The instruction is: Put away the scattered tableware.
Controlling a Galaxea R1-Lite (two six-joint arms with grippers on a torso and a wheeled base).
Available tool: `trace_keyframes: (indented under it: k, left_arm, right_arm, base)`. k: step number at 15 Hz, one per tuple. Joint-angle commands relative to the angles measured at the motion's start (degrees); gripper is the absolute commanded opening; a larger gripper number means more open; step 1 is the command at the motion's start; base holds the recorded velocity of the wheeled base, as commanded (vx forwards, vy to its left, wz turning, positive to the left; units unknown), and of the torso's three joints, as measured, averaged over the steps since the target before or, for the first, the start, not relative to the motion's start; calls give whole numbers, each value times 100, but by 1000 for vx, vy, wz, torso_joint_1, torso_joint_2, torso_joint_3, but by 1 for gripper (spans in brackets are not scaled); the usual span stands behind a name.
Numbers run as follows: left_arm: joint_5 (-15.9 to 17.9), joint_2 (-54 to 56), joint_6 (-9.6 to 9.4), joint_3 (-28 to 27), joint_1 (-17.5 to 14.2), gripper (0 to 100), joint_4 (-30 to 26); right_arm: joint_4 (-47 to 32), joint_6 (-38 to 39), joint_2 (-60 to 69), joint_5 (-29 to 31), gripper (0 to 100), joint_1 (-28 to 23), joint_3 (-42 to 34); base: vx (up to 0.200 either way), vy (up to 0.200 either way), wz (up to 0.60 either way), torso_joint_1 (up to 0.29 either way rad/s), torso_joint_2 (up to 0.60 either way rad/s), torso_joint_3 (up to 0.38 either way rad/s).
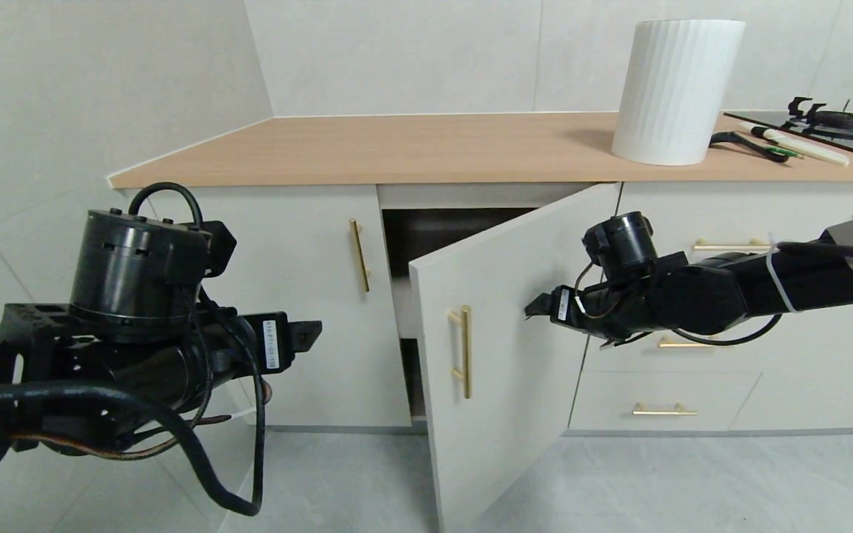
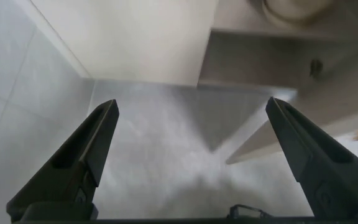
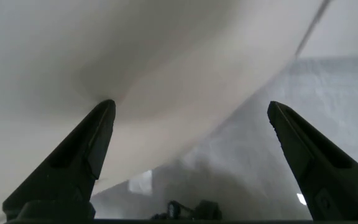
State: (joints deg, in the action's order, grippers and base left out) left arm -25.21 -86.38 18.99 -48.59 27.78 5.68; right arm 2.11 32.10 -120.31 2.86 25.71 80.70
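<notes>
- The utensils point(image 1: 782, 144), one pale-handled and one black-handled, lie on the bench point(image 1: 397, 148) between a white ribbed canister point(image 1: 677, 89) and the stove point(image 1: 841, 118). The black handle reaches close to the canister's foot.
- Below the bench, a cupboard door point(image 1: 500, 355) with a brass handle point(image 1: 463, 352) stands swung open, and the space behind it is dark.
- The head view puts the right hand point(image 1: 537, 305) close in front of that door's outer face, beside the handle. Whether it touches the door cannot be told.
- The right wrist view adds what the head view hides: the right hand point(image 3: 191, 109) has its fingers point(image 3: 95, 140) spread wide with nothing between them, and the pale door is right before them.
- The left hand point(image 1: 304, 337) sits low, well apart from the open door.
- Its wrist view shows the left hand point(image 2: 191, 106) spread wide and empty above the grey floor point(image 2: 166, 155).
</notes>
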Motion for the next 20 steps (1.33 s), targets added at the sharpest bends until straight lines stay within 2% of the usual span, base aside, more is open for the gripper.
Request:
trace_keyframes:
  k: [1, 4, 5, 6, 9, 11, 18, 20]
  left_arm:
    - [-1, 148, -36, -19, -98, 100, 12]
    - [-1, 236, -71, -28, -159, 100, 21]
    - [-1, 377, -98, -71, -238, 100, 12]
    - [-1, 377, -98, -71, -238, 100, 21]
    - [-1, 385, -98, -71, -238, 100, 12]
    - [-1, 385, -98, -71, -238, 100, 21]
    - [-1, 350, -98, -54, -238, 100, 12]
    - [7, 359, -89, -54, -238, 100, 21]
  right_arm:
    - [132, 112, -54, 4, 100, 4, -11]
    - [255, 200, -107, 4, 100, 4, -2]
    - [1011, 605, -335, 65, 100, 4, -2]
    - [1195, 701, -370, 91, 100, 13, -2]
    - [1213, 930, -414, 144, 100, 4, 156]
    - [1213, 1185, -608, 469, 100, 4, 446]
    - [1582, 1387, -643, 865, 100, -84, 587]
    - [1608, 1422, -731, 1146, 100, -119, 728]
  base:
    - [200, 0, 0, 2, -2, 2]
    - [0, 0, 0, 0, 0, 0]
    - [0, 0, 0, 0, 0, 0]
    - [0, 0, 0, 0, 0, 0]
    - [0, 0, 0, 0, 0, 0]
    - [0, 0, 0, 0, 0, 0]
    - [0, 0, 0, 0, 0, 0]
    - [0, 0, 0, 0, 0, 0]
